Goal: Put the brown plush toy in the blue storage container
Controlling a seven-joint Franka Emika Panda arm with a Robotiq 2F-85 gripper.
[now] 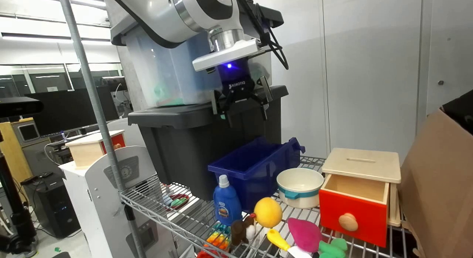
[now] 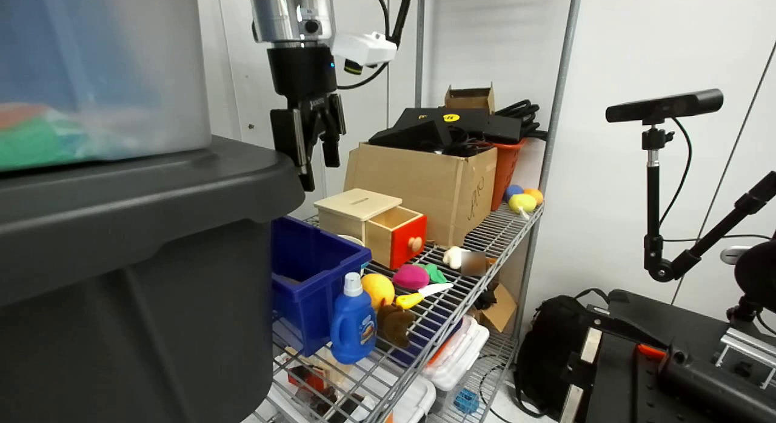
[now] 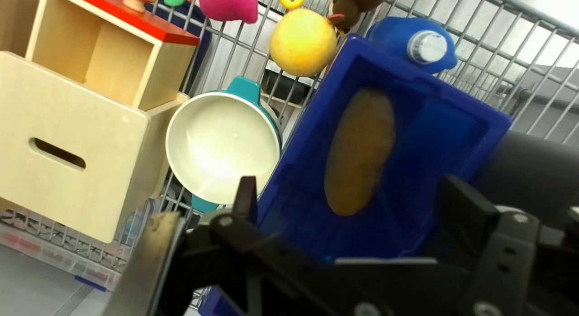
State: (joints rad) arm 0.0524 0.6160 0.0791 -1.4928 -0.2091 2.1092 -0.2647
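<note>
Inside the blue storage container lies a tan-brown rounded lump, the brown plush toy, toward the bowl side of its floor. The container's wall hides it in an exterior view. My gripper hangs well above the container, its fingers spread wide with nothing between them. In the wrist view the gripper comes in from the bottom, and the toy is seen far below the gap. The gripper is also up high beside the dark tote in an exterior view.
A blue bottle and yellow ball stand near the container, with a dark-brown and white toy in front. A white bowl adjoins it. Beyond is a wooden box with its red-fronted drawer out. A dark grey tote rises beside.
</note>
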